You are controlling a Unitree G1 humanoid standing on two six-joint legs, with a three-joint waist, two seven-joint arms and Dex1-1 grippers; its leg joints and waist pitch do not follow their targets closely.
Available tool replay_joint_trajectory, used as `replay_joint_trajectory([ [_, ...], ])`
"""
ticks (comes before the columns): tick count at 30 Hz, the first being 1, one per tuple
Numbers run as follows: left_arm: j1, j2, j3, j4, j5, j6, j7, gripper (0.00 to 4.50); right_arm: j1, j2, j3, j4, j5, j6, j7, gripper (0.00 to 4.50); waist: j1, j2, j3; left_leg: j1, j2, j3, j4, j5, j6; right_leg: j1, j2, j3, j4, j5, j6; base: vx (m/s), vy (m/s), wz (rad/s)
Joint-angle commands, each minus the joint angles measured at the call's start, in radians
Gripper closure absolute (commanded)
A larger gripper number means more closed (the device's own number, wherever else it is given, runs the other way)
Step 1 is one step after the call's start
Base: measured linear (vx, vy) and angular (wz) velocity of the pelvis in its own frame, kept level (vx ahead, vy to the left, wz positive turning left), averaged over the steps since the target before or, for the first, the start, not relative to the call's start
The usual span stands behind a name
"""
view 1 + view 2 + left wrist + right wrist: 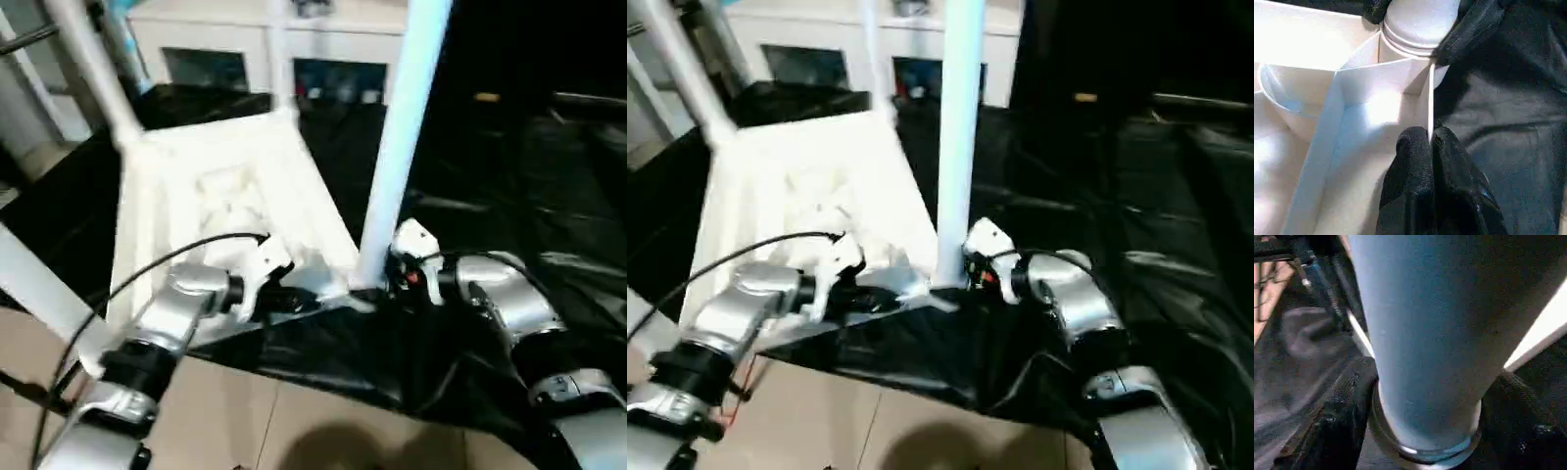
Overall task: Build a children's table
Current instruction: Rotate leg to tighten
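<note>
1. White plastic rectangular tabletop [220, 196] is lying upside down on a black plastic sheet [441, 333] spread over the floor, its ribbed underside facing up.
2. A long tapered white tube leg [397, 147] is standing upright in the round socket at the tabletop's near corner, on the robot's right side.
3. Another white tube leg [93, 64] is rising from the far corner on the left, leaning a little, and a third leg [277, 49] is standing at the far corner on the right.
4. The left gripper [1431, 139] is pinching the thin near rim of the tabletop, its two black fingers [1415, 166] pressed tight together on either side of the wall, just beside the near leg's socket.
5. The right gripper [1425, 431] is sitting at the base of the near leg, one black finger [1332, 416] on each side of the tube; whether the pads are touching the leg I cannot tell.
6. In the left wrist view, the right gripper's black fingers [1474, 24] are showing beside the leg's ringed base [1415, 24], where it is entering the socket.
7. A white cabinet with glass-fronted compartments [265, 59] is standing behind the tabletop.
8. Pale floor tiles [294, 431] are showing at the near edge of the black sheet.
</note>
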Motion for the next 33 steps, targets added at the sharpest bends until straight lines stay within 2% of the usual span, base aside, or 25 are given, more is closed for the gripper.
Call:
replay_joint_trajectory([
  [1, -0.029, -0.004, -0.03, -0.017, -0.02, -0.009, -0.056, 4.5, 0.014, 0.008, 0.043, -0.002, 0.006, 0.013, 0.061, 1.37, 0.003, -0.008, -0.062, 0.006, 0.024, 0.007, -0.055, -0.112, 0.129, 0.06, -0.043, 0.033, -0.037, -0.05, -0.301, 0.0, 0.0, 0.0],
  [4, -0.036, 0.0, -0.032, -0.008, -0.021, -0.018, -0.068, 4.5, 0.015, 0.007, 0.038, -0.01, 0.014, 0.026, 0.081, 1.5, 0.002, -0.008, -0.058, 0.009, 0.026, 0.006, -0.06, -0.164, 0.096, 0.057, -0.041, 0.034, -0.042, -0.113, -0.289, 0.0, 0.0, 0.0],
  [7, -0.037, -0.001, -0.032, -0.004, -0.019, -0.024, -0.067, 4.5, 0.019, 0.009, 0.037, -0.014, 0.016, 0.027, 0.086, 1.71, 0.001, -0.009, -0.058, 0.01, 0.025, 0.006, -0.06, -0.178, 0.077, 0.057, -0.042, 0.036, -0.043, -0.132, -0.278, 0.0, 0.0, 0.0],
  [11, -0.032, -0.007, -0.031, 0.0, -0.014, -0.023, -0.048, 4.5, 0.033, 0.017, 0.042, -0.02, 0.018, 0.035, 0.078, 1.8, 0.002, -0.008, -0.061, 0.009, 0.024, 0.007, -0.058, -0.148, 0.083, 0.059, -0.041, 0.036, -0.038, -0.087, -0.284, 0.0, 0.0, 0.0],
  [12, -0.031, -0.009, -0.03, 0.0, -0.012, -0.017, -0.04, 4.5, 0.036, 0.019, 0.041, -0.021, 0.019, 0.038, 0.074, 1.8, 0.002, -0.003, -0.062, 0.009, 0.024, 0.007, -0.057, -0.144, 0.085, 0.059, -0.041, 0.036, -0.037, -0.079, -0.286, 0.0, 0.0, 0.0],
  [15, -0.027, -0.023, -0.016, 0.001, -0.016, 0.005, -0.009, 4.5, 0.05, 0.035, 0.027, -0.019, 0.021, 0.053, 0.027, 1.83, 0.004, -0.007, -0.061, 0.008, 0.023, 0.008, -0.056, -0.139, 0.089, 0.06, -0.042, 0.036, -0.038, -0.075, -0.288, 0.0, 0.0, 0.0],
  [17, -0.028, -0.048, 0.0, 0.007, -0.019, 0.022, 0.046, 4.5, 0.058, 0.069, 0.002, 0.014, 0.007, 0.043, -0.085, 1.83, 0.003, -0.008, -0.057, 0.007, 0.023, 0.008, -0.058, -0.159, 0.074, 0.057, -0.044, 0.037, -0.043, -0.117, -0.279, 0.0, 0.0, 0.0],
  [18, -0.031, -0.064, 0.005, 0.012, -0.015, 0.03, 0.079, 4.5, 0.061, 0.092, -0.014, 0.035, 0.002, 0.042, -0.152, 1.83, 0.0, -0.013, -0.054, 0.006, 0.022, 0.007, -0.062, -0.192, 0.058, 0.058, -0.044, 0.036, -0.049, -0.18, -0.264, 0.0, 0.0, 0.0],
  [19, -0.035, -0.085, 0.009, 0.021, -0.007, 0.037, 0.126, 4.5, 0.067, 0.124, -0.032, 0.059, -0.004, 0.046, -0.237, 1.83, -0.005, -0.01, -0.048, 0.01, 0.02, 0.006, -0.067, -0.24, 0.039, 0.051, -0.044, 0.037, -0.059, -0.271, -0.241, 0.0, 0.0, 0.0],
  [20, -0.037, -0.096, 0.011, 0.026, -0.003, 0.04, 0.149, 4.5, 0.069, 0.138, -0.039, 0.068, -0.007, 0.046, -0.275, 1.83, -0.008, -0.011, -0.046, 0.011, 0.019, 0.005, -0.068, -0.263, 0.028, 0.051, -0.046, 0.037, -0.065, -0.321, -0.226, 0.0, 0.0, 0.0],
  [21, -0.038, -0.107, 0.012, 0.032, 0.0, 0.044, 0.169, 4.5, 0.07, 0.156, -0.049, 0.078, -0.006, 0.054, -0.316, 1.84, -0.015, -0.014, -0.042, 0.01, 0.017, 0.0, -0.072, -0.304, 0.01, 0.053, -0.047, 0.035, -0.071, -0.408, -0.193, 0.0, 0.0, 0.0],
  [22, -0.04, -0.119, 0.013, 0.036, 0.003, 0.05, 0.189, 4.5, 0.07, 0.176, -0.06, 0.088, -0.004, 0.061, -0.355, 1.84, -0.02, -0.017, -0.04, 0.014, 0.016, -0.004, -0.075, -0.334, 0.0, 0.049, -0.046, 0.033, -0.079, -0.471, -0.163, 0.0, 0.0, 0.0],
  [24, -0.042, -0.14, 0.015, 0.04, 0.009, 0.057, 0.224, 4.5, 0.068, 0.207, -0.076, 0.104, -0.001, 0.067, -0.421, 1.84, -0.026, -0.015, -0.039, 0.025, 0.014, -0.006, -0.073, -0.375, -0.003, 0.039, -0.046, 0.034, -0.089, -0.528, -0.141, 0.0, 0.0, 0.0],
  [26, -0.044, -0.176, 0.014, 0.042, 0.018, 0.072, 0.278, 4.5, 0.058, 0.263, -0.097, 0.134, 0.001, 0.076, -0.534, 1.84, -0.034, -0.016, -0.038, 0.023, 0.012, -0.007, -0.075, -0.375, -0.002, 0.037, -0.045, 0.033, -0.093, -0.536, -0.133, 0.0, 0.0, 0.0],
  [28, -0.045, -0.214, 0.003, 0.038, 0.031, 0.091, 0.331, 4.5, 0.036, 0.331, -0.108, 0.174, -0.014, 0.08, -0.663, 1.84, -0.046, -0.012, -0.036, 0.019, 0.01, -0.011, -0.077, -0.393, -0.011, 0.036, -0.045, 0.027, -0.097, -0.581, -0.112, 0.0, 0.0, 0.0],
  [30, -0.044, -0.224, -0.01, 0.036, 0.045, 0.092, 0.344, 4.5, 0.025, 0.356, -0.095, 0.187, -0.03, 0.077, -0.688, 1.84, -0.054, -0.01, -0.037, 0.022, 0.008, -0.016, -0.077, -0.423, -0.013, 0.033, -0.044, 0.021, -0.104, -0.608, -0.096, 0.0, 0.0, 0.0],
  [31, -0.04, -0.226, -0.027, 0.033, 0.061, 0.09, 0.346, 4.5, 0.023, 0.37, -0.074, 0.185, -0.047, 0.034, -0.68, 1.84, -0.057, -0.008, -0.036, 0.022, 0.008, -0.017, -0.078, -0.437, -0.009, 0.032, -0.044, 0.02, -0.107, -0.605, -0.094, 0.0, 0.0, 0.0],
  [33, -0.037, -0.223, -0.036, 0.03, 0.071, 0.086, 0.347, 4.5, 0.022, 0.377, -0.082, 0.178, -0.029, 0.007, -0.655, 1.84, -0.063, -0.01, -0.035, 0.024, 0.007, -0.019, -0.077, -0.463, -0.003, 0.028, -0.044, 0.019, -0.11, -0.618, -0.088, 0.0, 0.0, 0.0],
])
